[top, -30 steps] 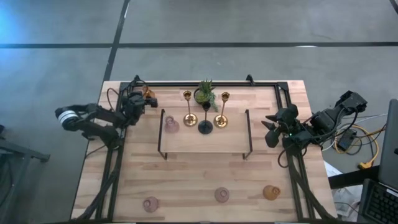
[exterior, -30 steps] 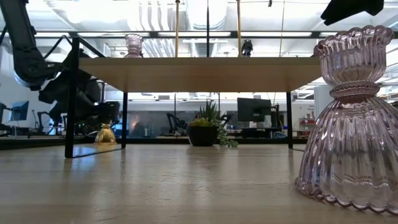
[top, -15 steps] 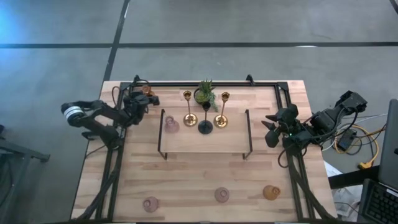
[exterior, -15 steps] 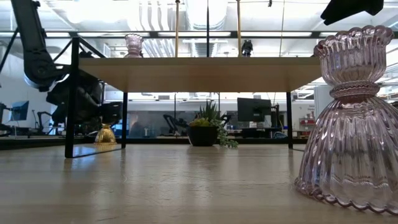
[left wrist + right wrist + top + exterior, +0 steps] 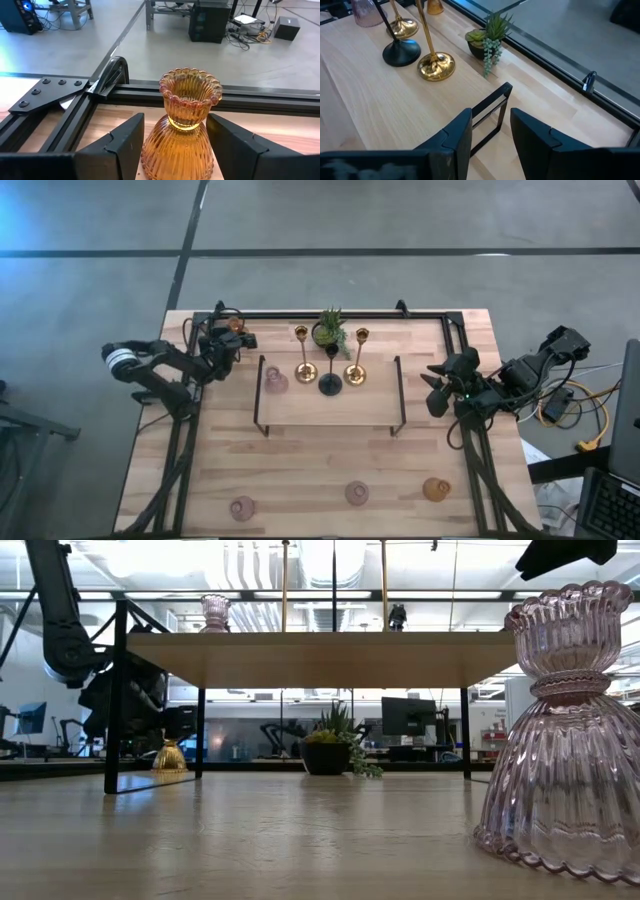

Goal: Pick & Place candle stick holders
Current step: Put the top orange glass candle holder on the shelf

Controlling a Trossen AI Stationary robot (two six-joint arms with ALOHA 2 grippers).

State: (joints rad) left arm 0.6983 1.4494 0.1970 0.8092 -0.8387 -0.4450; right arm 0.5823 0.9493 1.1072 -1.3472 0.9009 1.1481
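An amber glass holder [image 5: 182, 125] stands on its base at the table's far left, also seen in the high view [image 5: 238, 328]. My left gripper [image 5: 228, 344] is open, one finger on each side of the holder's lower body, a narrow gap showing at each. On the wooden shelf [image 5: 330, 408] stand two gold holders [image 5: 304, 370] [image 5: 356, 372], a black one [image 5: 330, 385] and a pink glass one [image 5: 275, 381]. My right gripper [image 5: 436, 388] is open and empty, right of the shelf.
A small potted plant [image 5: 330, 330] stands behind the shelf. Near the front edge stand two pink glass holders [image 5: 242, 507] [image 5: 357, 493] and an amber one [image 5: 436, 489]. A black frame rail [image 5: 150, 92] runs just beyond the amber holder.
My left gripper has turned a little but hardly shifted, and its open fingers stand on either side of the amber holder. The holder has stayed in place.
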